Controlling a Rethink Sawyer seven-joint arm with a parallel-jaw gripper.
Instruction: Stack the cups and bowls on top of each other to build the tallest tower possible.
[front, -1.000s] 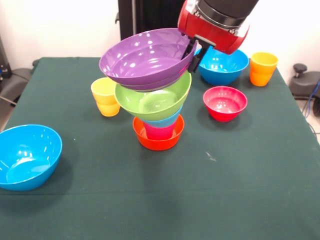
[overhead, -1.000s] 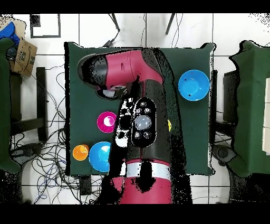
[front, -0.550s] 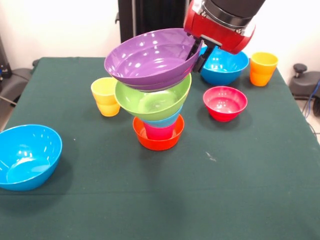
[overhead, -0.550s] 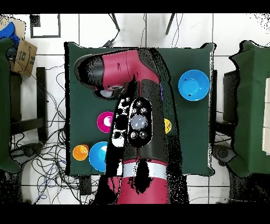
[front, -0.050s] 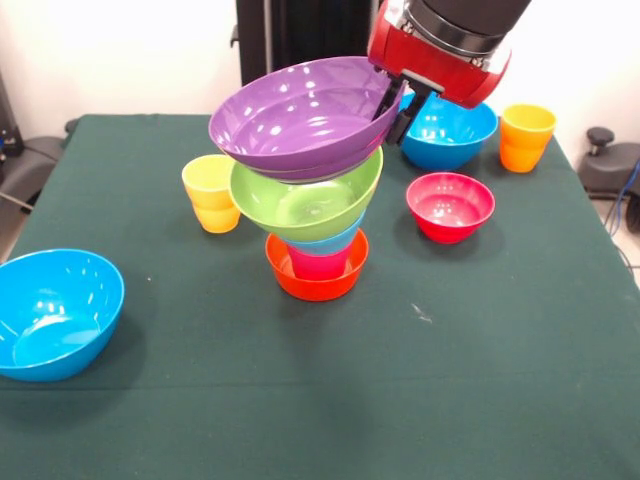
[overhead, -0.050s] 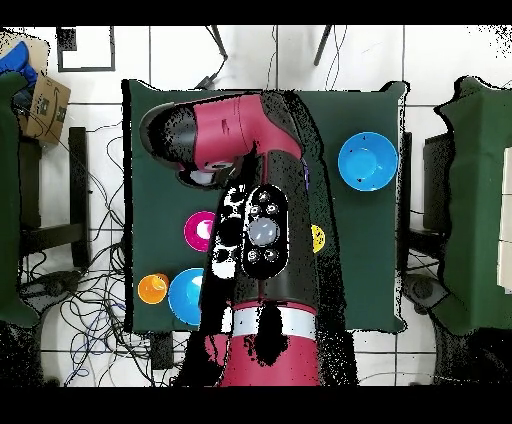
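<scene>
Your pincer (front, -0.050s: 393, 108) pinches the purple bowl's (front, -0.050s: 295, 120) rim atop the tower (front, -0.050s: 310, 195); green bowl (front, -0.050s: 450, 206) sits below it. No readable writing shows.

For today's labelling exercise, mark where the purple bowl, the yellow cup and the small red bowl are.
purple bowl (front, -0.050s: 295, 115): front view, on its inner surface.
yellow cup (front, -0.050s: 210, 195): front view, on its side wall.
small red bowl (front, -0.050s: 450, 200): front view, on its inside.

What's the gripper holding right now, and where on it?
The gripper grips the purple bowl by its rim, on the side toward the far blue bowl. The purple bowl sits tilted atop the green bowl.
</scene>
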